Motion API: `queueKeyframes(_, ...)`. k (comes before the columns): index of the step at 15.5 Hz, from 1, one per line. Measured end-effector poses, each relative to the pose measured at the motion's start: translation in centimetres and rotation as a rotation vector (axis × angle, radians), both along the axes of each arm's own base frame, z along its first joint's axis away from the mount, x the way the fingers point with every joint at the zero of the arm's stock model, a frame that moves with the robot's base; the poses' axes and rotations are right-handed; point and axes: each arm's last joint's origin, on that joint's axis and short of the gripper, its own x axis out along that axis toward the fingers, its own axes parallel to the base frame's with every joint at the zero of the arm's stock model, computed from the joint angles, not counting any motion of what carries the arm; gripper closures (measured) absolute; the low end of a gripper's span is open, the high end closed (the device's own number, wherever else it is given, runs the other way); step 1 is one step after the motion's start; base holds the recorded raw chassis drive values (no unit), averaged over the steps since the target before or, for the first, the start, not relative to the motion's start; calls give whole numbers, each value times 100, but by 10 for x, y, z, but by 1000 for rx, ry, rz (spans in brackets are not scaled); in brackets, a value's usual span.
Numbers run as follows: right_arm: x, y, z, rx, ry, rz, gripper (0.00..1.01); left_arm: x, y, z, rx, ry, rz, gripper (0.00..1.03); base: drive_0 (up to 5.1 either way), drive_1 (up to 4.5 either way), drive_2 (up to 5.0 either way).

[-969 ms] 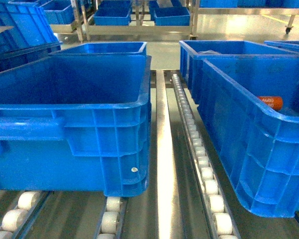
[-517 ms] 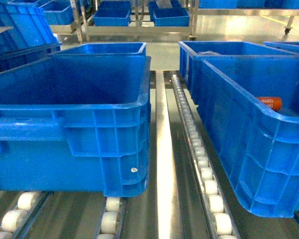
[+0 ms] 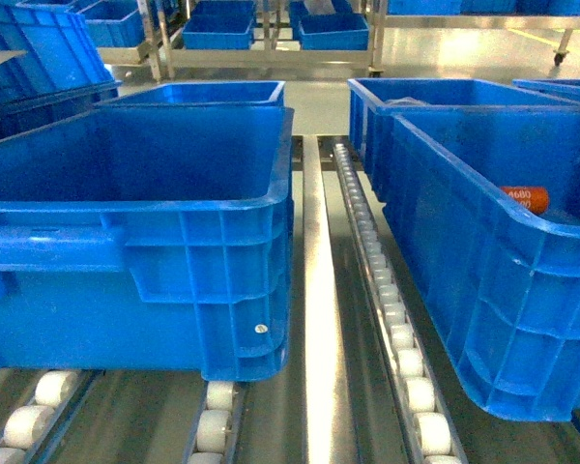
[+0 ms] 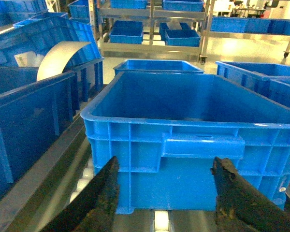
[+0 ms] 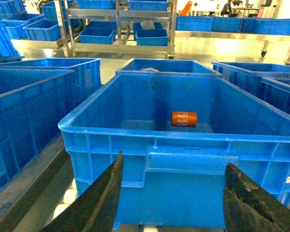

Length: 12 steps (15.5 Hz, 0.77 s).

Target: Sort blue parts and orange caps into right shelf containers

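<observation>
Polished concrete floor and further steel racks of blue bins filled the background. Up front, the shelf (image 3: pixel 316 290) was shiny stainless steel, its tracks lined with small white rollers (image 3: pixel 394 319) running away from the camera. Two large shelf containers sat on it, both bright blue ribbed plastic with thick rims: the left bin (image 3: pixel 135 242) and the right bin (image 3: pixel 493 251), well apart across a bare steel strip. Inside the right bin lay an orange battery cell (image 5: pixel 184 118), a short cylinder on its side, long axis running left to right, printed "4680". The head view cut off part of it behind the bin wall. The left gripper (image 4: pixel 164 193) hung wide open before the left bin, holding nothing. The right gripper (image 5: pixel 171 193) was likewise spread wide and unladen before the right bin. Both grippers' dark fingers looked worn and rough.
</observation>
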Motion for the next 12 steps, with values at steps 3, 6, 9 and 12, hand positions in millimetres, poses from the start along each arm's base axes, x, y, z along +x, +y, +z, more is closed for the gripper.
queueKeyframes(3, 0, 0, 0, 1, 0, 0, 1, 0, 0, 0, 0, 0, 0, 4, 0, 0, 0)
queueKeyframes(6, 0, 0, 0, 2, 0, 0, 3, 0, 0, 0, 2, 0, 0, 5, 0, 0, 0)
queueKeyframes(9, 0, 0, 0, 2, 0, 0, 3, 0, 0, 0, 2, 0, 0, 5, 0, 0, 0)
queueKeyframes(12, 0, 0, 0, 2, 0, 0, 3, 0, 0, 0, 2, 0, 0, 5, 0, 0, 0)
